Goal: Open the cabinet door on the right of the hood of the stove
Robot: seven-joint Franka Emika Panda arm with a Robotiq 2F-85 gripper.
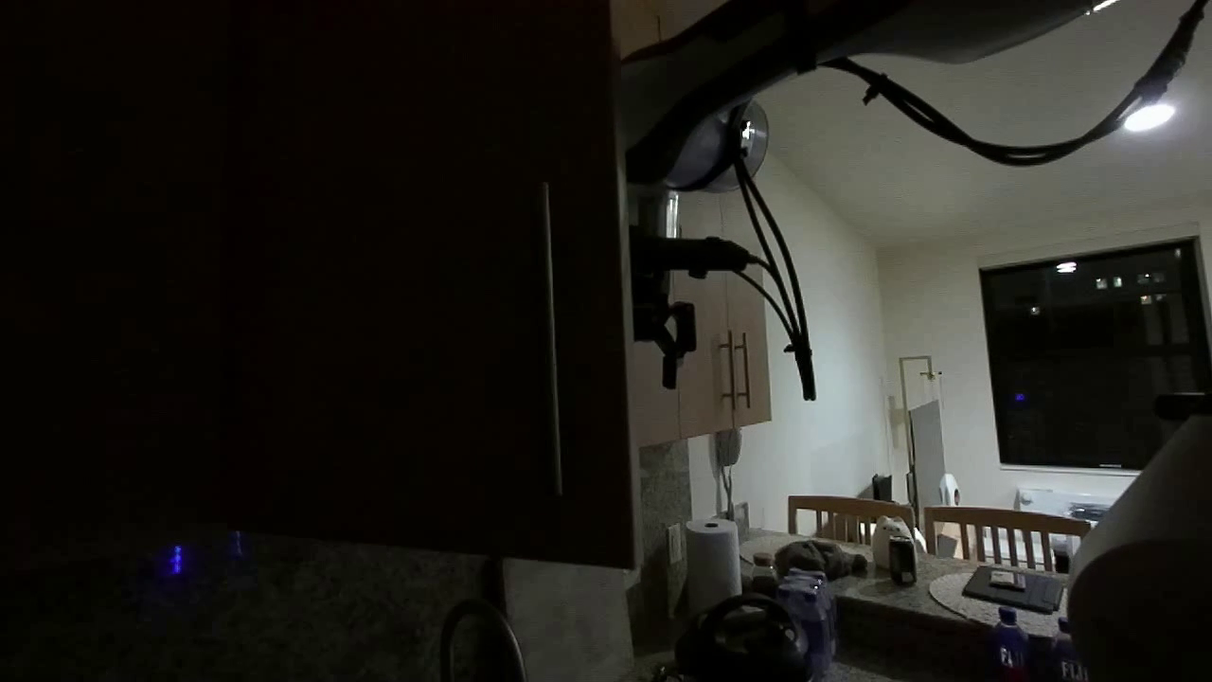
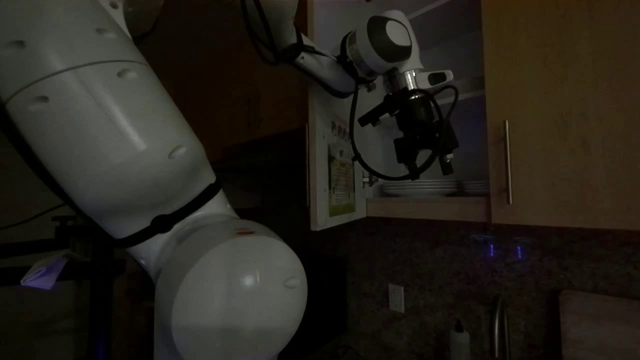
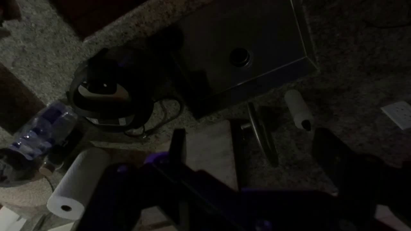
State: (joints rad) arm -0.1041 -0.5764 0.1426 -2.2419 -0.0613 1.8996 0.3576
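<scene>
Nearest our lens in an exterior view, the robot's white arm (image 2: 235,295) fills the left side, and we follow it up and over to the wrist (image 2: 392,42), high at the cabinet (image 2: 427,208). And look at that cabinet door (image 2: 320,160): it stands swung out on the cabinet's left, pale inner face in sight, a printed sheet (image 2: 341,175) on it and a metal hinge (image 2: 369,180) showing low down. We get its outer face as well, deep in shadow, in an exterior view, slim vertical handle (image 1: 552,341) near the free edge. Just past that edge, the jaws! They point down in front of the cabinet, apart from the door and spread wide; our wrist view shows a broad gap between the 2 sides, with the tap (image 3: 258,131) and a pale board (image 3: 212,147) seen in it. Behind them we spot white plates (image 2: 420,187) in 2 stacks, and to the right a neighbouring door (image 2: 565,115) sits closed, its bar handle (image 2: 508,162) upright. Down at the speckled tabletop (image 3: 35,48) we pick out a steel sink (image 3: 279,75), a round black appliance (image 3: 110,96), shiny plastic bottles (image 3: 45,128), a white bottle (image 3: 297,107) just beside the tap and, standing upright, a paper towel roll (image 1: 712,568). Beyond all that we catch 2 wooden chairs (image 1: 852,508) and a dark window (image 1: 1098,360), with a bright ceiling light (image 1: 1149,117) above.
</scene>
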